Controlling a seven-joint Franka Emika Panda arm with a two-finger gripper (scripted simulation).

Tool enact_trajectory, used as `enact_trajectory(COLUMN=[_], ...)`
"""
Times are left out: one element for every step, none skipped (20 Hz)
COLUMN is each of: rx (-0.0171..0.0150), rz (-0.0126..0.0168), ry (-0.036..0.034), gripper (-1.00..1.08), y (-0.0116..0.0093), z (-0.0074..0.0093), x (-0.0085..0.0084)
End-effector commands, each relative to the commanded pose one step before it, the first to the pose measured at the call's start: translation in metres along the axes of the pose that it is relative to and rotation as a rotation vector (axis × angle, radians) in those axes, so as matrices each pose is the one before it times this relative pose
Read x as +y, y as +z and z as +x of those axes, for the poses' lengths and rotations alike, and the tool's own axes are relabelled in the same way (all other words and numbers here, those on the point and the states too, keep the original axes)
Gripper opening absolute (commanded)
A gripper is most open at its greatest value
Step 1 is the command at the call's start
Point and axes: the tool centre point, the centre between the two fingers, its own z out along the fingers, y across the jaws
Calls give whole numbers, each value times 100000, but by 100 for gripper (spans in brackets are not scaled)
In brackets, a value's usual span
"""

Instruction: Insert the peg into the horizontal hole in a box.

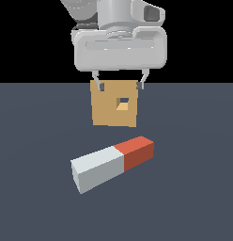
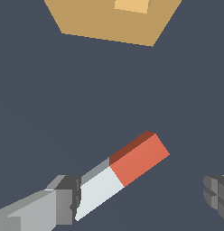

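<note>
The peg (image 1: 112, 162) lies flat on the dark floor, its pale grey-white part toward the exterior view's left and its red-orange end toward the right. Behind it stands the tan box (image 1: 114, 104), upright, with the small square hole (image 1: 122, 104) in its face. My gripper (image 1: 119, 86) hangs open high above the floor, in front of the box's top edge, holding nothing. In the wrist view the peg (image 2: 123, 173) lies slanted between my spread fingers (image 2: 68, 200), with its white end beside one of them, and the box (image 2: 111, 20) shows beyond it.
A plain dark grey floor (image 1: 193, 188) spreads around the peg and box. No other objects show.
</note>
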Motion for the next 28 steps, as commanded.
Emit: enact_trajectory(rx=[0, -4, -10, -16, -22, -29, -35, -42, -48, -54, -61, -67, -74, -80, -86, -93, -99, -105, -112, -118, -123, -123, -122, -122, -122, -121, -121, -120], rz=[0, 0, 6, 10, 14, 18, 22, 26, 30, 34, 38, 42, 46, 50, 54, 58, 63, 67, 72, 76, 80, 81, 82, 82, 83, 84, 85, 87], ry=[0, 69, 267, 431, 601, 768, 946, 1117, 1291, 1465, 1643, 1819, 1997, 2177, 2359, 2542, 2727, 2912, 3101, 3291, 3439, 3463, 3476, 3491, 3505, 3519, 3534, 3548], gripper=[100, 100, 100, 100, 100, 100, 100, 100, 100, 100, 100, 100, 100, 100, 100, 100, 100, 100, 100, 100, 100, 100, 100, 100, 100, 100, 100, 100], y=[1, 8, 29, 49, 69, 89, 109, 128, 148, 169, 189, 209, 229, 250, 271, 292, 313, 334, 356, 377, 394, 397, 398, 400, 402, 404, 405, 407], z=[-1, 1, -35, -49, -68, -83, -106, -123, -143, -162, -182, -201, -221, -241, -261, -282, -302, -323, -344, -366, -382, -385, -386, -388, -390, -392, -393, -395], x=[1, 0, 0, 0, 0, 0, 0, 0, 0, 0, -1, -1, -1, -2, -2, -3, -4, -5, -6, -7, -8, -9, -10, -10, -11, -12, -13, -14])
